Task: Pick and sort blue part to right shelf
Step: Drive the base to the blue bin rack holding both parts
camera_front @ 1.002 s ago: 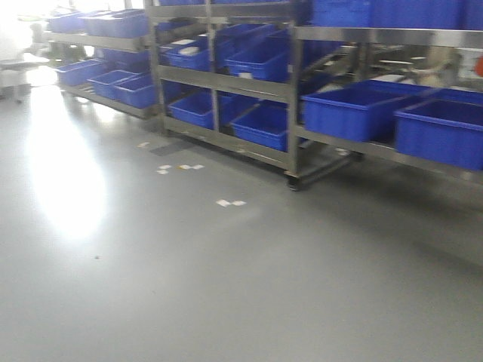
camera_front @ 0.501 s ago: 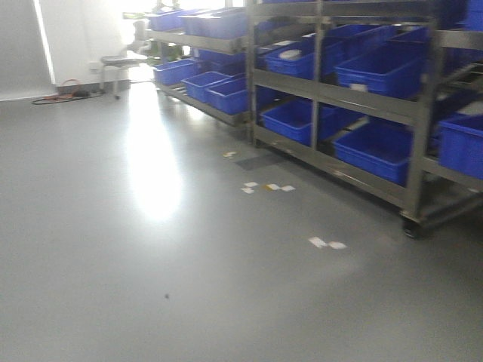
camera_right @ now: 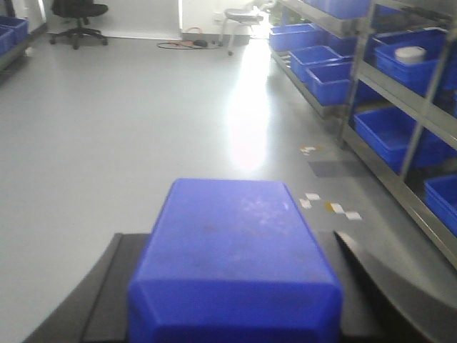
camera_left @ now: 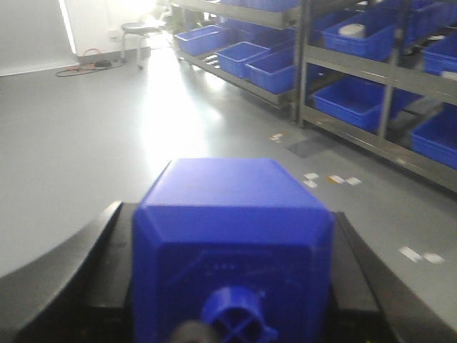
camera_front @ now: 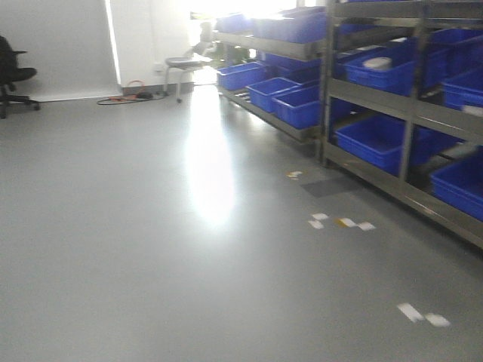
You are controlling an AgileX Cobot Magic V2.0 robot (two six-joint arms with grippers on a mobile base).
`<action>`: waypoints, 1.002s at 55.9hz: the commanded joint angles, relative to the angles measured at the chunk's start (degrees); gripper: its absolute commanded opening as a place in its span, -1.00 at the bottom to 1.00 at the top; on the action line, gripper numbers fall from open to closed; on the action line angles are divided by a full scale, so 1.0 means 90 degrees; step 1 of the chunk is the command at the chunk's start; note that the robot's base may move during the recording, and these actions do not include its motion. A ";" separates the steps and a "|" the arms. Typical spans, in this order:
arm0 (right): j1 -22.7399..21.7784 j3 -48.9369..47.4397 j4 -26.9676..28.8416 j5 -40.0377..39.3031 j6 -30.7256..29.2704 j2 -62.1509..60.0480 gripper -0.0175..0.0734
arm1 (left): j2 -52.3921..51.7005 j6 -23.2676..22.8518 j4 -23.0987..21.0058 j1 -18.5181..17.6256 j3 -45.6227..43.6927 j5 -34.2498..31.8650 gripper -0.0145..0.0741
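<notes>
blue part: clamped in left end effector, dark fingers pressed on its two flat side faces. It's carried in the air above the floor, not yet on the right shelf, which is off to the right and well apart.

Handling (judgement): rigid moulded plastic, probably hollow and light. The matte faces should hold. Keep the grip on the flat sides, off the sloped shoulders and knob.

Orientation: knob end faces back at the wrist cam, base points forward. Long axis runs fore-aft along the fingers, though the part is squat.

right end effector: closed on a second blue block; no knob visible.

The shelf's blue bins sit on several tiers.
</notes>
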 commanded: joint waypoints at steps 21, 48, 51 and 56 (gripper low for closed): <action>-0.0009 -0.0173 -0.0135 -0.0576 -0.0046 0.0103 -0.12 | 0.0104 -0.0014 -0.0007 -0.0034 -0.0163 -0.0550 0.01; -0.0009 -0.0173 -0.0135 -0.0576 -0.0046 0.0103 -0.12 | 0.0104 -0.0014 -0.0007 -0.0034 -0.0163 -0.0550 0.01; -0.0009 -0.0173 -0.0135 -0.0576 -0.0046 0.0103 -0.12 | 0.0104 -0.0014 -0.0007 -0.0034 -0.0163 -0.0550 0.01; -0.0009 -0.0173 -0.0135 -0.0576 -0.0046 0.0103 -0.12 | 0.0104 -0.0014 -0.0007 -0.0034 -0.0163 -0.0550 0.01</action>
